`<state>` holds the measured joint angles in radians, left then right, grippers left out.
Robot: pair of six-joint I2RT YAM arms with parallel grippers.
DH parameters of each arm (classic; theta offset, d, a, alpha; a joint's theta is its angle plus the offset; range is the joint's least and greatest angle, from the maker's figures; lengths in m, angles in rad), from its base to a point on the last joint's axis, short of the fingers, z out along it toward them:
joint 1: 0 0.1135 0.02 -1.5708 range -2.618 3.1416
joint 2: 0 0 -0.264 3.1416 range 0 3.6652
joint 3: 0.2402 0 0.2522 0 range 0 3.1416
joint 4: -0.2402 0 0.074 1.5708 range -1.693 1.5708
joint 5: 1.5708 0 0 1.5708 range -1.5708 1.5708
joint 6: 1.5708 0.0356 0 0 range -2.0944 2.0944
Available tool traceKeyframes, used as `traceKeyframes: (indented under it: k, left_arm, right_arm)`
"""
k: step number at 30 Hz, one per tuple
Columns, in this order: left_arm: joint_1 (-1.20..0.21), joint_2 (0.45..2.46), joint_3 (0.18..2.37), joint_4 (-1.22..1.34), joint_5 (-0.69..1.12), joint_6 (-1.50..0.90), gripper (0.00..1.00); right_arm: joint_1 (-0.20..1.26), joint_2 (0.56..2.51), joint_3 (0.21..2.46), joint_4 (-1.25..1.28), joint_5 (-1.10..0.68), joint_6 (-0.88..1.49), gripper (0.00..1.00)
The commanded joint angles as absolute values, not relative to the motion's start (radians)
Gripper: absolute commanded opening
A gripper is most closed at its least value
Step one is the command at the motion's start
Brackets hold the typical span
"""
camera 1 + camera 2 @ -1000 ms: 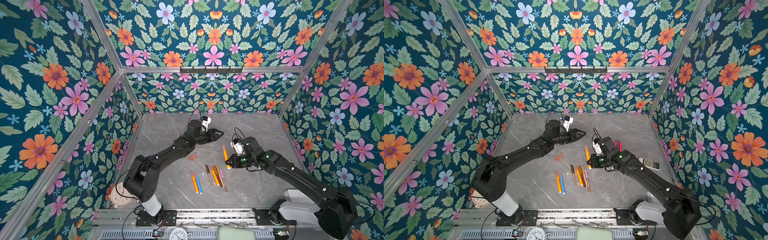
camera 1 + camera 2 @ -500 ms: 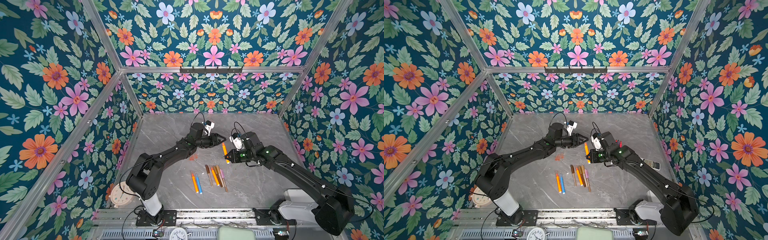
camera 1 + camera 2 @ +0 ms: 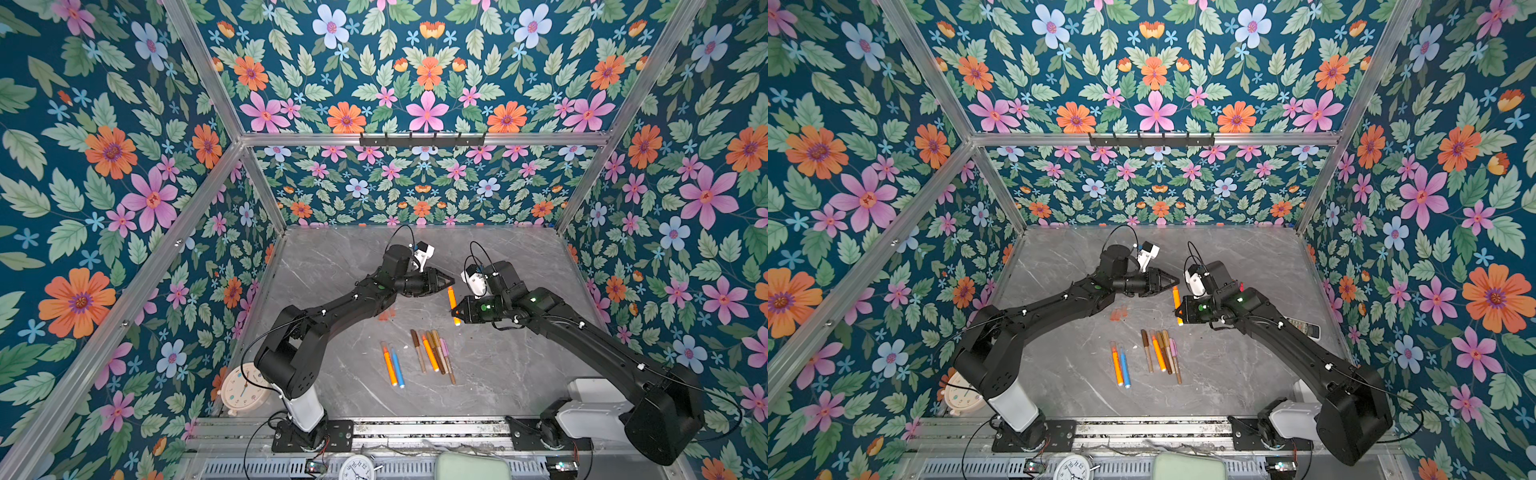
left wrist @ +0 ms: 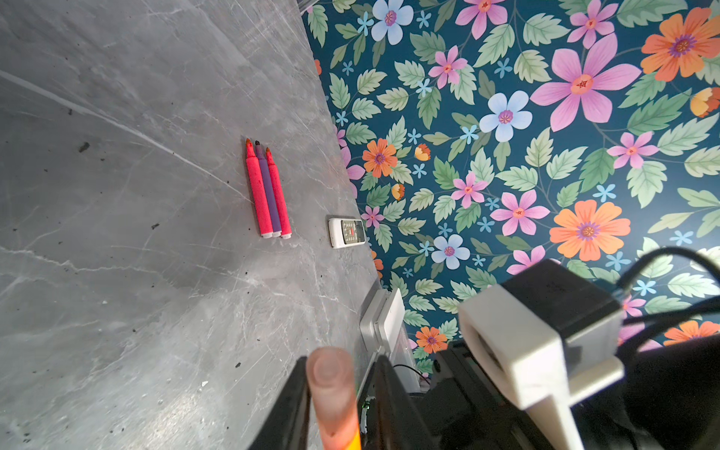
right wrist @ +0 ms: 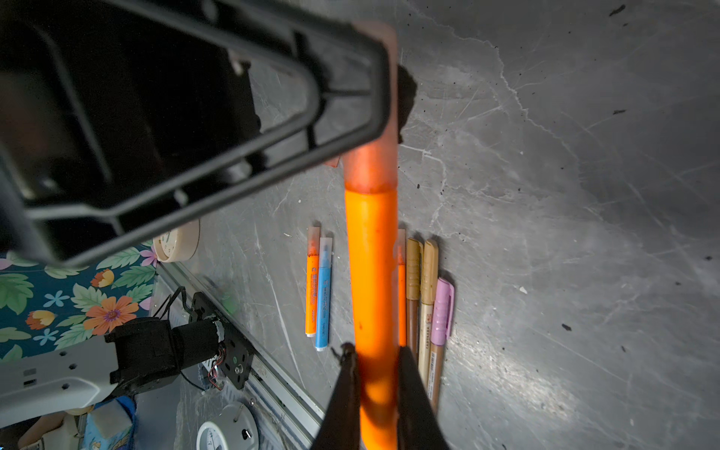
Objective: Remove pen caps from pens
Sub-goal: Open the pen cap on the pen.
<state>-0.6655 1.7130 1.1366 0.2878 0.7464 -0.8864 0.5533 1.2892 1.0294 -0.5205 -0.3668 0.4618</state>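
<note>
Pen row (image 3: 432,353) on table (image 3: 507,374), before held pen (image 3: 451,297); remote (image 3: 1306,329) at right.

From high at the front, both my top views look steeply down over the whole bench (image 3: 519,257). My wrist cameras sit close, facing each other along the orange pen (image 5: 372,272).

Setting: a robot test cell in a lab. Evidence: an aluminium frame (image 3: 199,66) boxes in the space, and printed floral panels (image 3: 428,75) serve as walls. The grey marble-look tabletop (image 3: 519,374) has a slotted rail (image 3: 428,430) along its front edge. The left arm (image 3: 332,307) and right arm (image 3: 602,345) are bolted there, cabling exposed. Loose oddments lie about: a clock (image 3: 239,388), a remote control (image 4: 346,232), pens (image 3: 430,353).
</note>
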Motion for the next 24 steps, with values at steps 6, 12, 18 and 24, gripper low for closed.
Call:
traceKeyframes:
  k: [6,12,18,24]
  left_arm:
    - [-0.673,1.715,1.141,0.298,0.77,-0.871,0.22]
    - [-0.675,1.718,1.147,0.293,0.76,-0.868,0.0]
    - [-0.675,1.711,1.144,0.285,0.755,-0.863,0.0]
    - [-0.676,1.71,1.135,0.313,0.776,-0.878,0.0]
  right_arm:
    - [0.553,1.288,1.036,-0.52,-0.38,0.449,0.0]
    - [0.554,1.276,1.024,-0.518,-0.38,0.451,0.0]
    - [0.55,1.264,1.003,-0.512,-0.359,0.466,0.34]
    - [0.543,1.276,1.002,-0.488,-0.376,0.476,0.34]
